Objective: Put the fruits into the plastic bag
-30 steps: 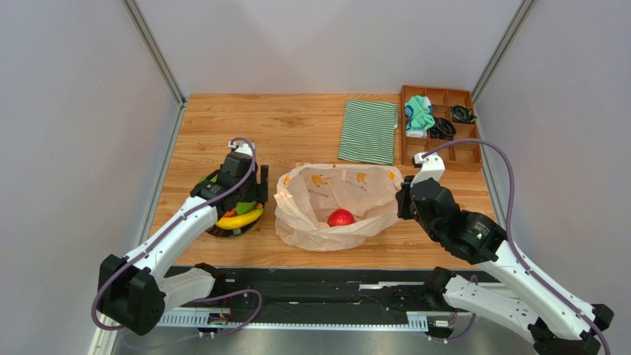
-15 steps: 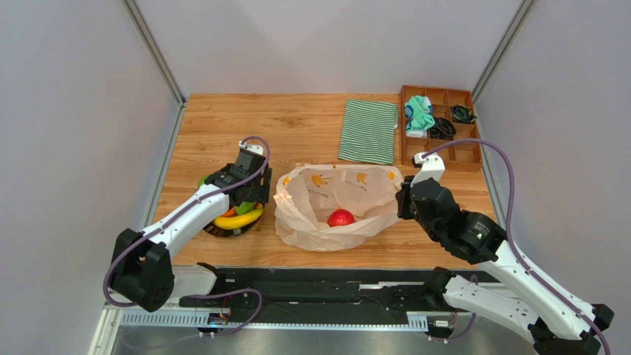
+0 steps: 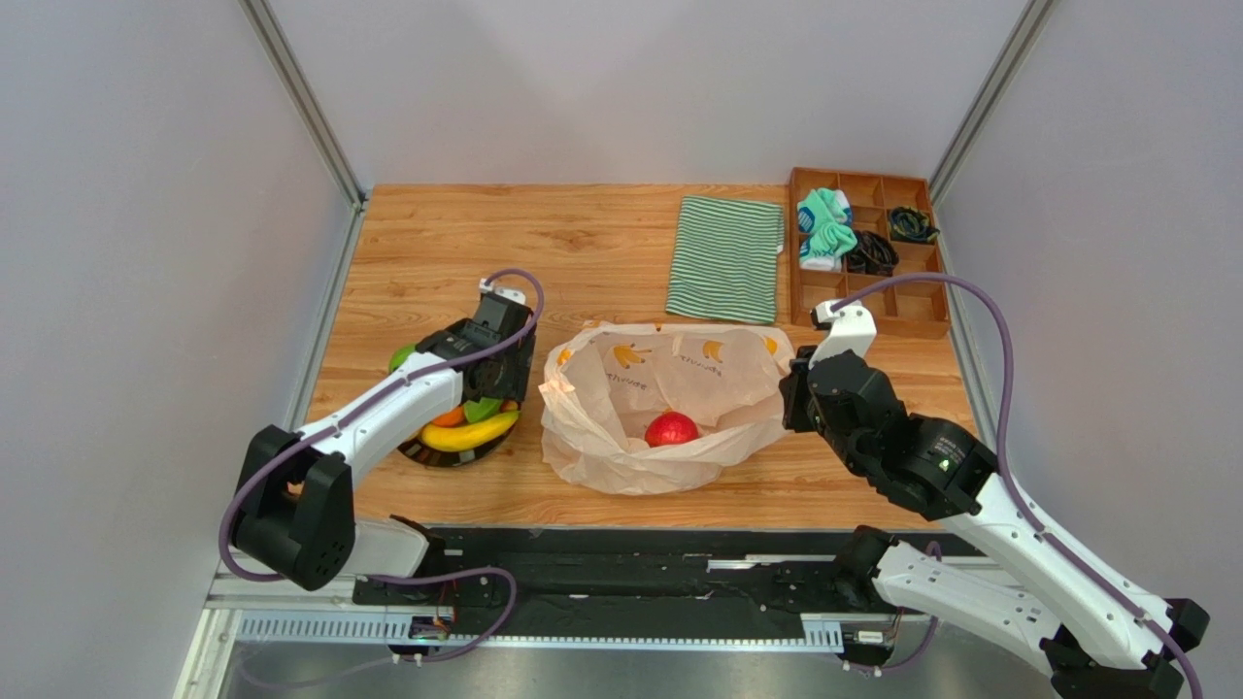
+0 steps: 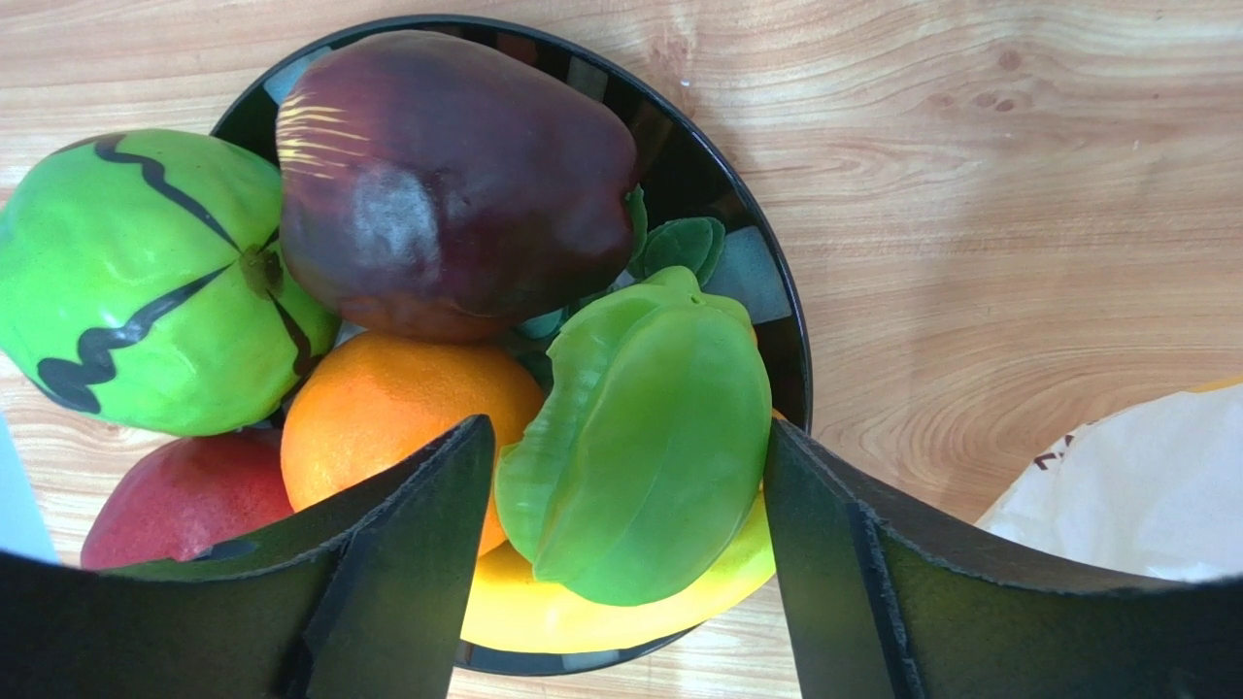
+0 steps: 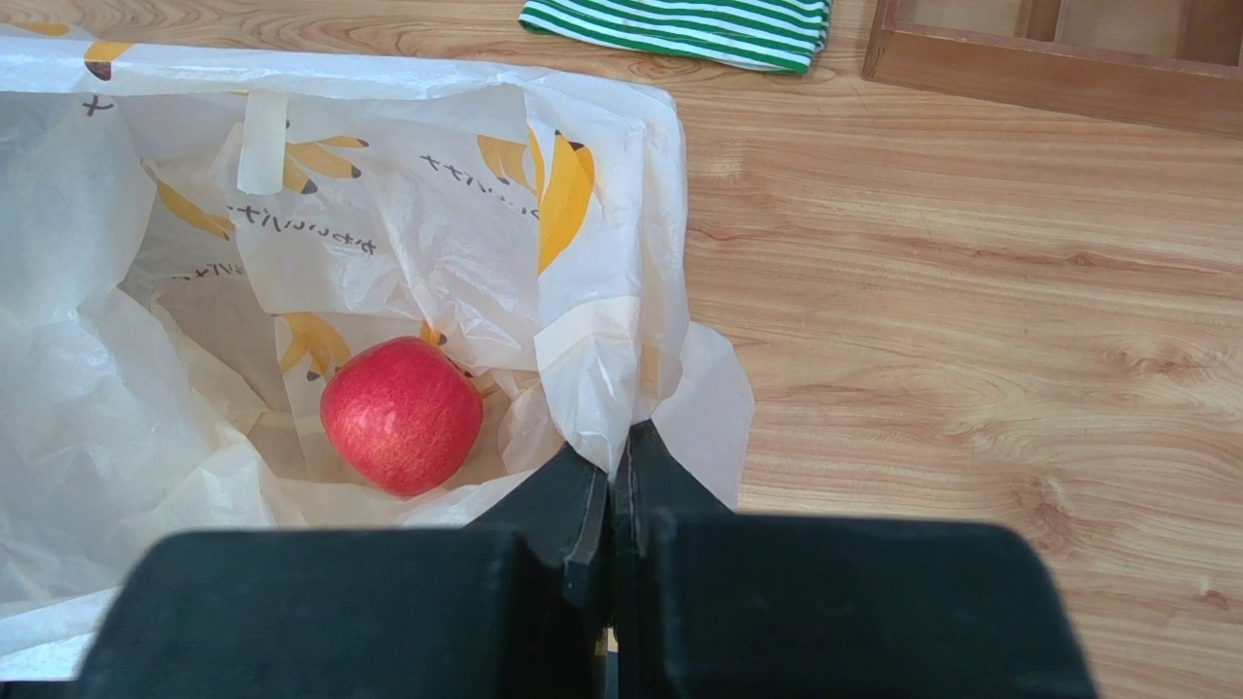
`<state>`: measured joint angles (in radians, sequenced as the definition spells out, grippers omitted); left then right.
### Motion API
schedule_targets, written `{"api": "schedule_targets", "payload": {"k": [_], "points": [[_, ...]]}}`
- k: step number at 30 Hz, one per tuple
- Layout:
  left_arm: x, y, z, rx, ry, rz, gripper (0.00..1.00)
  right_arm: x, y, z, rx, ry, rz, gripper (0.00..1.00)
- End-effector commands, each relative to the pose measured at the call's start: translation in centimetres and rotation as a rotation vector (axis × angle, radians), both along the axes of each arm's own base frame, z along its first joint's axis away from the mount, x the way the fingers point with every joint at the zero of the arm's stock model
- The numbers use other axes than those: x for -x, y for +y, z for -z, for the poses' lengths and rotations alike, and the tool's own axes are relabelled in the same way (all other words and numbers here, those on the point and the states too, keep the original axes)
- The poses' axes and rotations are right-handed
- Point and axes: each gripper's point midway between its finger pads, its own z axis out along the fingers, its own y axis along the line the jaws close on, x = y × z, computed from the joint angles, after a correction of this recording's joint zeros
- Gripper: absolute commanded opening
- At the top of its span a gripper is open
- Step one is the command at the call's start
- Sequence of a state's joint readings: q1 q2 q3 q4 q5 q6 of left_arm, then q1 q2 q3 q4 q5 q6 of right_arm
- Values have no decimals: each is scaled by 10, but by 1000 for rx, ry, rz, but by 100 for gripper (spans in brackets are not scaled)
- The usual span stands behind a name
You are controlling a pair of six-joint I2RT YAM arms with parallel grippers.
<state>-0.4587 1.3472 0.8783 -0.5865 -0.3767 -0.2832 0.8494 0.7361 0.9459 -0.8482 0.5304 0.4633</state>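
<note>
At left of top view, left gripper (image 4: 628, 437) has dropped into bowl (image 4: 762, 284), jaws narrowing but still apart, flanking elongated green piece (image 4: 649, 452); grasp looks imminent. Right gripper (image 5: 613, 474) pinched together on plastic bag (image 5: 438, 219) rim; red apple (image 5: 401, 415) inside.

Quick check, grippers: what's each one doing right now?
Left gripper: open, jaws either side of the green ridged fruit; whether it grips yet cannot be told.
Right gripper: closed, pinching the rim of the plastic bag.
</note>
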Motion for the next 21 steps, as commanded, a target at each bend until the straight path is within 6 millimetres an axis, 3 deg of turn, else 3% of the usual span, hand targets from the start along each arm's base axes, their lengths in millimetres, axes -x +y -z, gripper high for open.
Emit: {"api": "schedule_targets", "payload": {"k": [1,8,21], "points": [[-13,-6,-10,-5,-31,20,75,-3,-1,-6,-27,-24,21,0],[-13,-6,-10,-8,-24,19,65,-3,-1,-6,-26,-25,22,0],[-8,-9,-15,-25,-29,31,57,-4,0,-6,-28,-24,23,0]]}}
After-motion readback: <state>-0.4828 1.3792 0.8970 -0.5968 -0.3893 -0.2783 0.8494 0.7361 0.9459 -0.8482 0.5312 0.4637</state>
